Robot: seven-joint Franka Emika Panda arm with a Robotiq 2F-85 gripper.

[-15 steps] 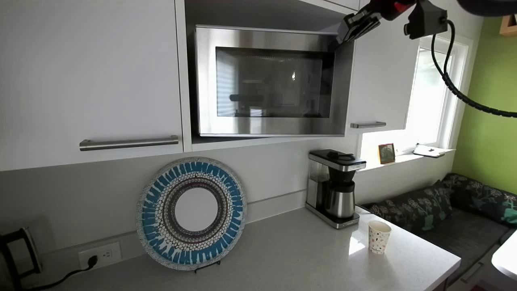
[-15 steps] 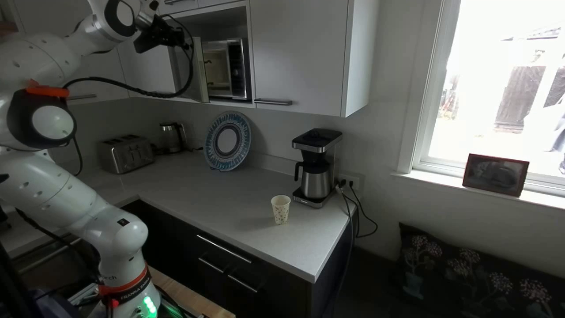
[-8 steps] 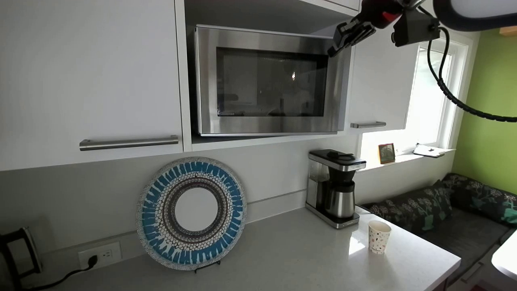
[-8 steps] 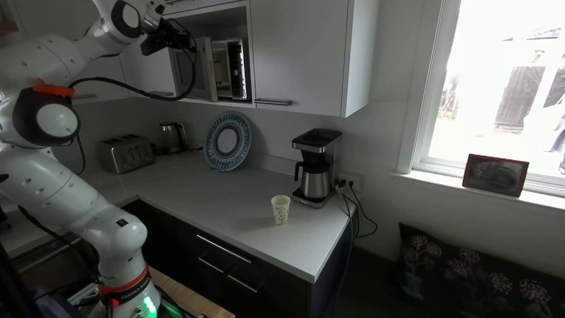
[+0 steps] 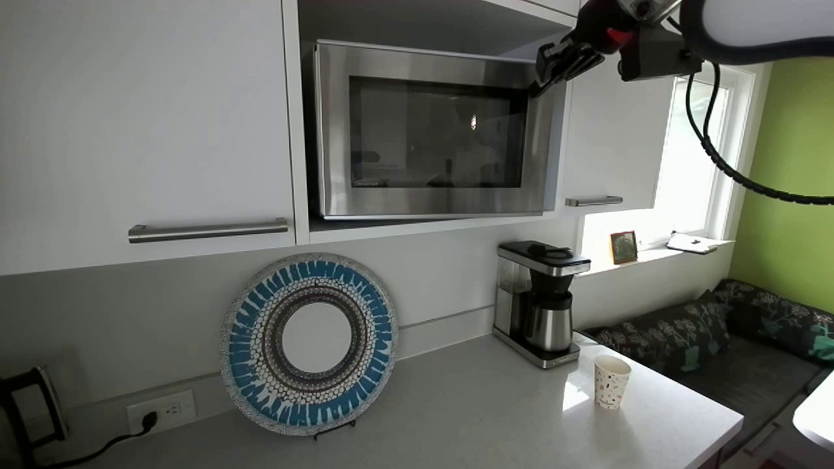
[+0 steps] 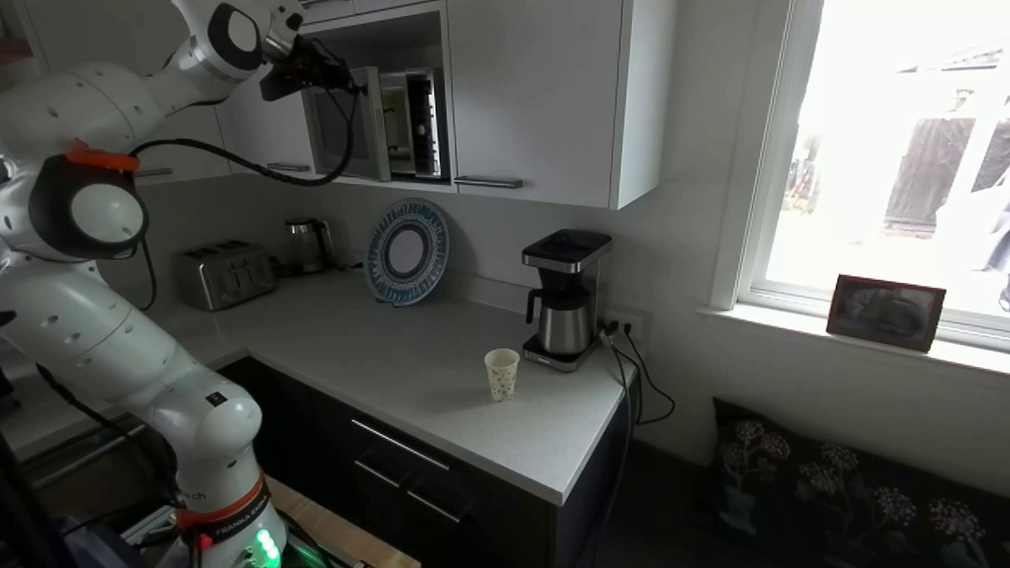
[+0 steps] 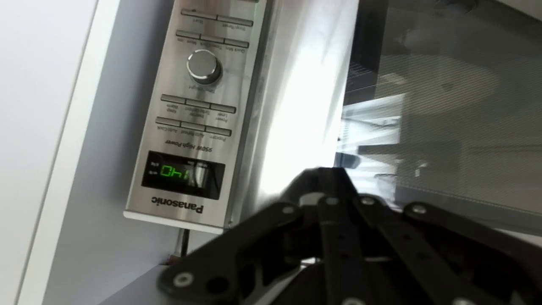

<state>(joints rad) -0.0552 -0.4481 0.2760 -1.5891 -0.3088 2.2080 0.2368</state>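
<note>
My gripper (image 5: 537, 90) is shut, its fingertips brought together with nothing visible between them. It is at the upper free-edge side of the stainless microwave door (image 5: 443, 202), against or very close to its front; exact contact is hard to tell. The door stands partly open, showing the microwave's interior (image 6: 396, 118) in an exterior view. From the wrist view, the closed fingers (image 7: 334, 182) overlap the door's bright metal frame (image 7: 305, 106) beside its dark window (image 7: 444, 127). Left of them is the Panasonic control panel (image 7: 186, 106) with a knob and a green display, upside down.
White cabinets (image 5: 150, 130) surround the microwave's niche. Below, on the counter (image 5: 469, 417), are a blue patterned round plate (image 5: 247, 352), a coffee maker (image 5: 550, 319) and a paper cup (image 5: 611, 384). A toaster (image 6: 225, 276) and kettle (image 6: 304, 244) stand farther along. A cable (image 6: 245, 162) loops from the arm.
The microwave door has swung inward, leaving a narrower opening, mostly in the earlier half-second. My shut gripper has moved slightly down and along with the door. The counter items have stayed put.
</note>
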